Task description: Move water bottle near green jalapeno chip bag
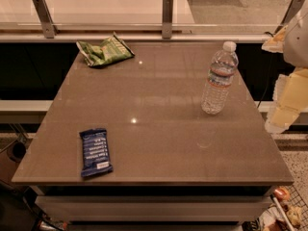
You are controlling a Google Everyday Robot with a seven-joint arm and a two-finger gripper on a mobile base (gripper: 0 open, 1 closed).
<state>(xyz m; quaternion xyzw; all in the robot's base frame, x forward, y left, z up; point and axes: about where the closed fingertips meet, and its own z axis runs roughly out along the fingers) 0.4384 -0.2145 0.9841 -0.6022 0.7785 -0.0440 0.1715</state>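
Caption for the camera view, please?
Upright clear plastic water bottle apart from green foil chip bag; gripper at the frame's right edge.

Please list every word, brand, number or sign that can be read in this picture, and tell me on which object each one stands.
Nothing here can be read with certainty.
On the blue bar wrapper: white lines of print, too small to read.
On the green jalapeno chip bag: lighter print, too blurred to read.
On the water bottle: a pale label band, no legible words.
On the gripper, at the right edge beside the table: no writing visible.
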